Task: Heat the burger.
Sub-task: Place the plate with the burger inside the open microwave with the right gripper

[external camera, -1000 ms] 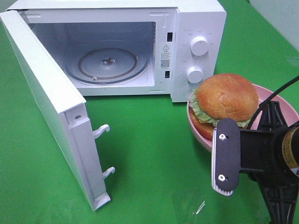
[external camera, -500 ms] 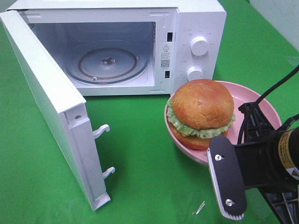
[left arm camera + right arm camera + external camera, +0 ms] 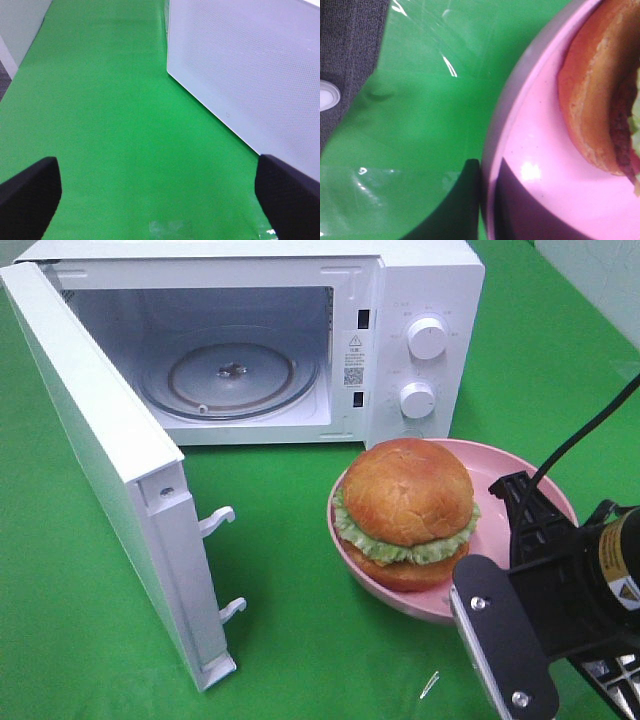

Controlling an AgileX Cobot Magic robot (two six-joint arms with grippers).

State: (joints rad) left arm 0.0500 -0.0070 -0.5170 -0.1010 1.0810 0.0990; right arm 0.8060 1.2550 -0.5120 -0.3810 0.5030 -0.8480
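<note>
The burger (image 3: 405, 502), with a golden-brown bun and a frilly lettuce edge, sits on a pink plate (image 3: 512, 464) in front of the microwave's control panel. My right gripper (image 3: 482, 588) is shut on the plate's near right rim. The right wrist view shows the rim (image 3: 506, 125) running between the fingers, with the burger's (image 3: 592, 100) orange-brown base beside it. My left gripper (image 3: 160, 200) is out of the exterior view. Its wrist view shows both black fingertips (image 3: 30, 192) wide apart over bare green cloth, holding nothing.
The white microwave (image 3: 420, 300) stands at the back with its door (image 3: 90, 440) swung open to the left and its glass turntable (image 3: 230, 370) bare. The door's mesh panel (image 3: 250, 65) lies close by the left gripper. Green cloth (image 3: 300, 570) covers the table.
The right gripper has carried the plate and burger leftward and nearer the table's front, away from the microwave's knobs. The left gripper has stayed open and still.
</note>
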